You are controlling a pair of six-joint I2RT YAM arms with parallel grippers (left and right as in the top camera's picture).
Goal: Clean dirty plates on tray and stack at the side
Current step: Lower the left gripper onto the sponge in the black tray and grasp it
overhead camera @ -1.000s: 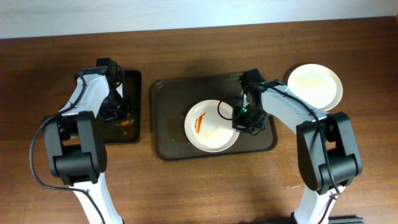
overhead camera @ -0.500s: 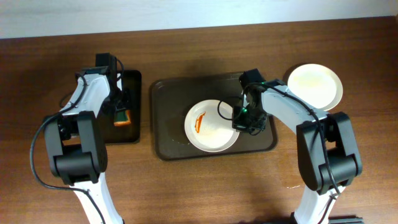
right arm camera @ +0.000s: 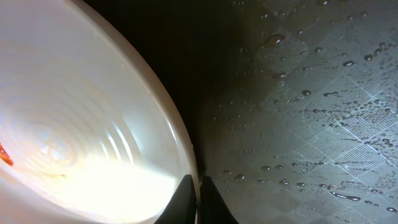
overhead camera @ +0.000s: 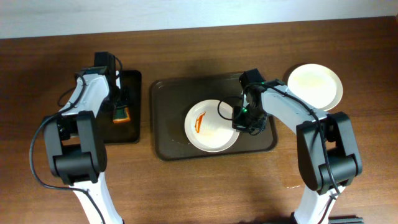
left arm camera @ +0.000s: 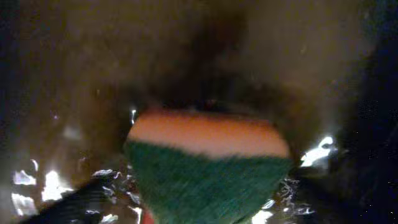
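A white dirty plate with a red smear lies on the dark brown tray. My right gripper is shut on the plate's right rim. In the right wrist view its fingers pinch the thin edge of the plate, which sits just above the wet tray. A clean white plate sits on the table at the far right. My left gripper stands open over an orange and green sponge. The sponge lies between the spread fingers.
The sponge rests in a small black wet tray left of the brown tray. Water drops cover the brown tray's floor. Bare wooden table lies in front of both trays.
My left gripper has opened and drawn back a little toward the far side, leaving the sponge in the black tray. The right arm and the dirty plate have not moved.
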